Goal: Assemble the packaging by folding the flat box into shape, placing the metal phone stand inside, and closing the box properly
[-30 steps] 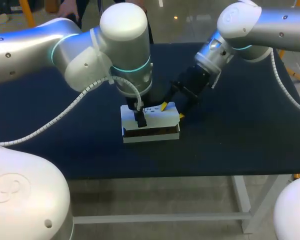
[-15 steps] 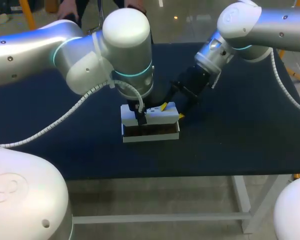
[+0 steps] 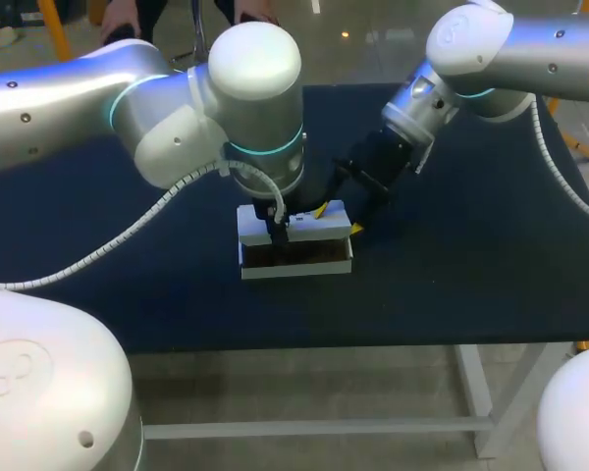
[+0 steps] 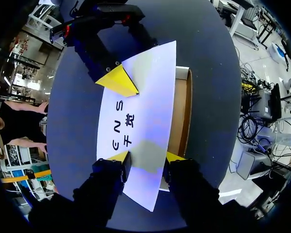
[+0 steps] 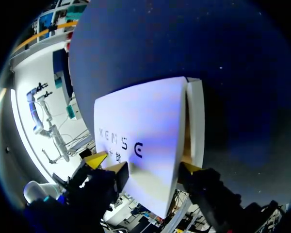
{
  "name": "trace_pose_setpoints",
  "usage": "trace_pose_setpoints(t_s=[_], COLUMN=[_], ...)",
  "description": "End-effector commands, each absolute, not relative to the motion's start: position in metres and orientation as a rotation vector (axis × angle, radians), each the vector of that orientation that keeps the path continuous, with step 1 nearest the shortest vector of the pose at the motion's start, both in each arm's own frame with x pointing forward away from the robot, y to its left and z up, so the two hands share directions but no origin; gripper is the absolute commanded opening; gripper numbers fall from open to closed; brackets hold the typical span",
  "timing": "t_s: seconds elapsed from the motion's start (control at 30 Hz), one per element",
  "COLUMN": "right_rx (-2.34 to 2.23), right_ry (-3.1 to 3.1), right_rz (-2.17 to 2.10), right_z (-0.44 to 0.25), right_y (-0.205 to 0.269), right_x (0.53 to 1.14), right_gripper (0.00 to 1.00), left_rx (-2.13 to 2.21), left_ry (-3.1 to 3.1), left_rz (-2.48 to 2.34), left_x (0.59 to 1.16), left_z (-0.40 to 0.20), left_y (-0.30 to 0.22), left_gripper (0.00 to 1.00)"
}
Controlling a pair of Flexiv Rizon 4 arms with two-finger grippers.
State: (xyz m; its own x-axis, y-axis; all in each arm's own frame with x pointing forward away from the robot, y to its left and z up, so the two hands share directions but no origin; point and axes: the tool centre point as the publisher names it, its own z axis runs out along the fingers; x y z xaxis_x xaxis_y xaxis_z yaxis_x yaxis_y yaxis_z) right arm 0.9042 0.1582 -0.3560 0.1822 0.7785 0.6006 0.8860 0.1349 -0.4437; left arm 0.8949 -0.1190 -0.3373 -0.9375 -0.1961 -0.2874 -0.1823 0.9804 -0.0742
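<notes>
A white cardboard box with a brown inside [image 3: 294, 259] is sitting just left of the middle of the head view, on the dark table [image 3: 471, 265]. Its printed white lid flap [image 3: 309, 224] is lying tilted over it, leaving the near side gaping. Whether the metal phone stand is lying inside cannot be seen.

The left gripper [image 3: 278, 232] is pointing straight down onto the flap's left part. Its fingers are closed part way on the flap's free-edge part, one yellow tip resting on the flap and the other hanging over the brown gap at the flap's free edge. The right gripper [image 3: 339, 218], coming in from the upper right, is spread and gripping nothing. One of its tips is pressing on the flap's top and the other is standing beside the box's right end.

The step in hand is looking like the closing of the lid. Doing it well is probably calling for both ends to be pressed down together, so the flap is not buckling. The free edge should be steered inside the near wall rather than crushed onto it. The right gripper could be bracing the box's end so that it is not sliding on the table.
</notes>
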Motion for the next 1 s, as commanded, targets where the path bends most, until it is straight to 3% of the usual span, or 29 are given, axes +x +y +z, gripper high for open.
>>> trace_pose_setpoints(t_s=[0.03, 1.0], right_rx=[-1.656, -1.69], right_ry=[-1.612, -1.6], right_rz=[-0.168, -0.212], right_z=[-0.353, -0.348], right_y=[0.158, 0.136], right_x=[0.902, 0.891], right_gripper=[0.73, 0.67], left_rx=[-0.275, -0.311], left_ry=[2.825, 2.853], left_rz=[-0.063, -0.061], left_x=[0.894, 0.884], left_z=[-0.34, -0.354], left_y=[-0.12, -0.119], left_gripper=[0.44, 0.47])
